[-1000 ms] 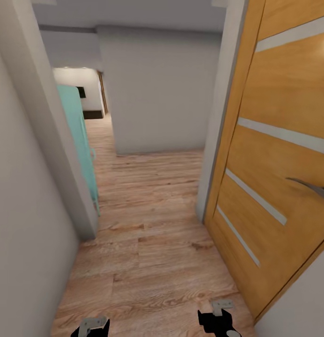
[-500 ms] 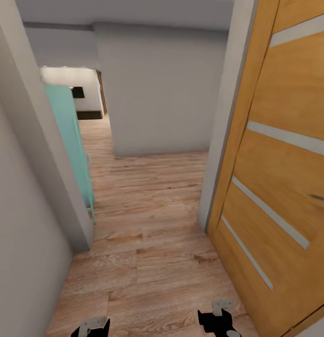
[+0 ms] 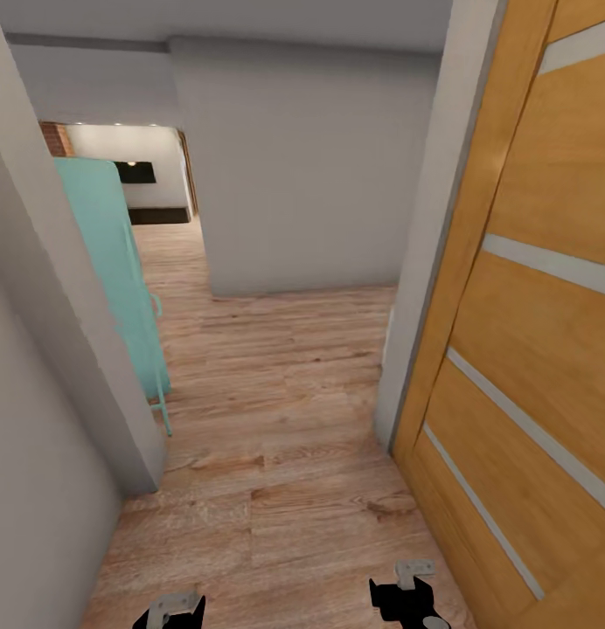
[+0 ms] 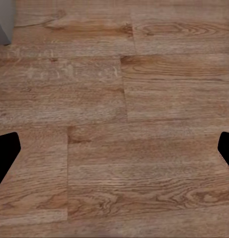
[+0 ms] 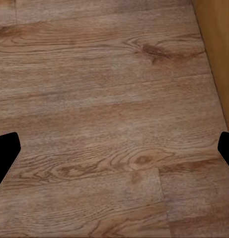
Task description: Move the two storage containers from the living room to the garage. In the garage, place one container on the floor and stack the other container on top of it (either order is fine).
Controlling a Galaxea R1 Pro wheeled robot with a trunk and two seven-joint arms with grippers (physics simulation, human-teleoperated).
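Left gripper (image 3: 173,609) and right gripper (image 3: 406,594) sit low at the near edge of the head view, both over wood plank floor (image 3: 276,419). In the left wrist view the left gripper (image 4: 114,148) has its fingers (image 4: 6,148) spread wide with bare planks between them: released, grasping nothing. The right gripper (image 5: 114,148) likewise shows spread fingertips (image 5: 5,151) over planks, empty.

Just right of the right gripper stands an open wooden door (image 3: 530,332) with pale stripes, its base edge (image 5: 216,44) showing in the right wrist view. Left of the left gripper is a grey wall (image 3: 40,419); beyond it, a teal panel (image 3: 110,262). Far ahead, past a grey wall block (image 3: 302,175), a lit room (image 3: 145,166) shows brick at its edge.
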